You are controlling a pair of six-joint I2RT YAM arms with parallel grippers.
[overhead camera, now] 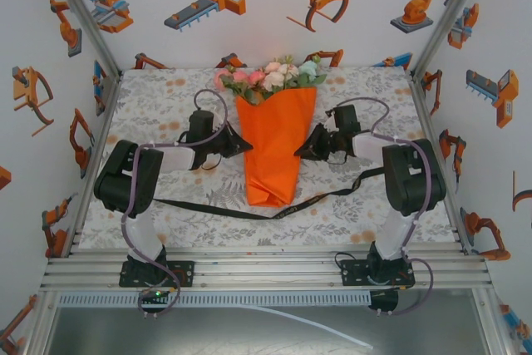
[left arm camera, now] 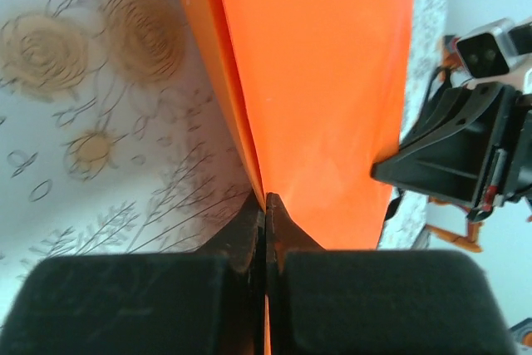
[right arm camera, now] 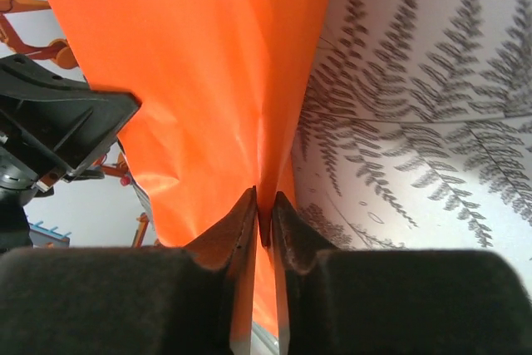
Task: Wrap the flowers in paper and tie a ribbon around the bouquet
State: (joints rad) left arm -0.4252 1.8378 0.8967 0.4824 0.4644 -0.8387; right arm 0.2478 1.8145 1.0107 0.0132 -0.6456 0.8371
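Observation:
The bouquet is held up over mid-table: pink, white and mint flowers (overhead camera: 272,75) stick out of the top of an orange paper (overhead camera: 274,151) cone whose tip points toward the near edge. A black ribbon (overhead camera: 208,208) lies across the cloth under the cone's tip, its ends trailing left and up to the right. My left gripper (overhead camera: 243,145) is at the cone's left edge; the left wrist view shows it (left arm camera: 266,199) shut on that edge of the paper (left arm camera: 324,81). My right gripper (overhead camera: 301,151) is at the right edge, closing on a fold of the paper (right arm camera: 208,64), as the right wrist view (right arm camera: 264,199) shows.
A grey-and-orange floral tablecloth (overhead camera: 158,106) covers the table. White walls printed with robot pictures stand at the left, right and back. An aluminium rail (overhead camera: 266,268) runs along the near edge by the arm bases.

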